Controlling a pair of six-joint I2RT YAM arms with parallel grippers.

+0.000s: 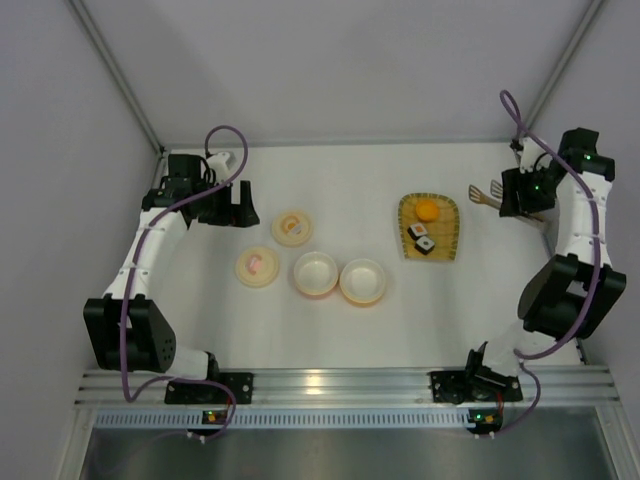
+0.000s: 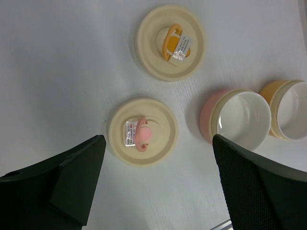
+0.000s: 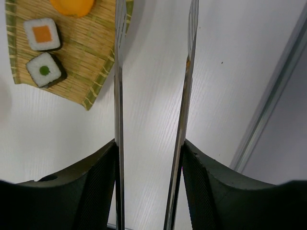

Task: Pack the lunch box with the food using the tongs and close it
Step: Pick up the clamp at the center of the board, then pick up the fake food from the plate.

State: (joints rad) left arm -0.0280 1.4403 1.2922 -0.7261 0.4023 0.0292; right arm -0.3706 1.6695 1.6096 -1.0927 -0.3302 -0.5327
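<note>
My right gripper [image 3: 149, 149] is shut on the tongs [image 3: 118, 96], one finger pressing on each silver arm; the arms stand apart and point toward the mat's right edge. In the top view the tongs [image 1: 484, 195] hang right of the yellow bamboo mat [image 1: 447, 226]. On the mat lie the orange ball [image 1: 427, 209] and two sushi pieces [image 1: 419, 231] [image 1: 428, 245]. The lunch box stands as a pink bowl [image 1: 315, 273] and an orange bowl [image 1: 363, 281], both uncovered. My left gripper [image 1: 238, 205] hovers open beside the lids, holding nothing.
Two cream lids lie left of the bowls, one with an orange handle [image 1: 292, 227] and one with a pink handle [image 1: 258, 266]. Grey walls enclose the white table on three sides, and a metal rail [image 1: 340, 380] runs along the near edge.
</note>
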